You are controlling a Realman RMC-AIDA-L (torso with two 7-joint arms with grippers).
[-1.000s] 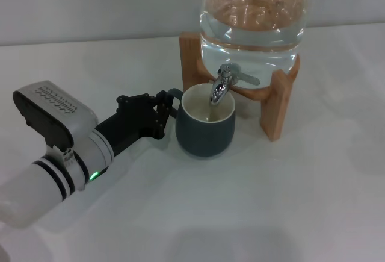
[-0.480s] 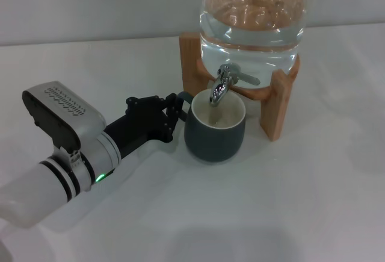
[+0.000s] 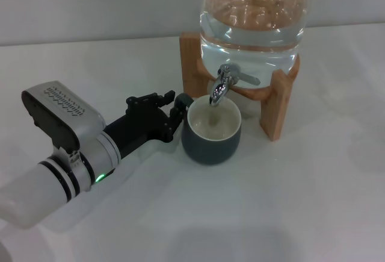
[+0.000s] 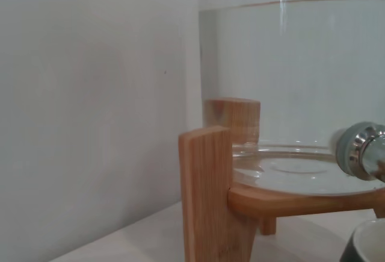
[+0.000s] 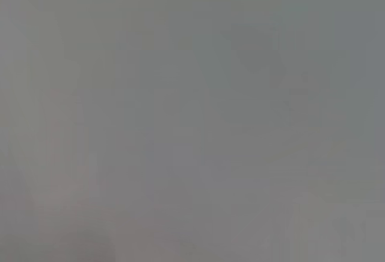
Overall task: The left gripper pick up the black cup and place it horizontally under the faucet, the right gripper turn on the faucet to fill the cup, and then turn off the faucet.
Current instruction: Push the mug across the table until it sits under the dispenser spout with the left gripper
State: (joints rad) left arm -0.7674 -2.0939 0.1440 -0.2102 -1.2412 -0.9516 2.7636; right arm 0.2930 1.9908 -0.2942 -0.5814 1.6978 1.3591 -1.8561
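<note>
The black cup stands upright on the white table, its cream inside right under the faucet's spout. The faucet is a chrome tap on the clear water jug, its thin lever pointing to the right. My left gripper reaches in from the left and is shut on the cup's small handle. In the left wrist view a sliver of the cup's rim and the faucet's chrome body show at the edge. My right gripper is out of view; the right wrist view is plain grey.
The jug sits in a wooden stand at the back of the white table. A pale wall rises behind it. The stand's legs flank the cup on both sides.
The left gripper pushed the cup to the right under the spout, then the cup settled upright and slightly back to the left. The claw's fingers look turned compared with before.
</note>
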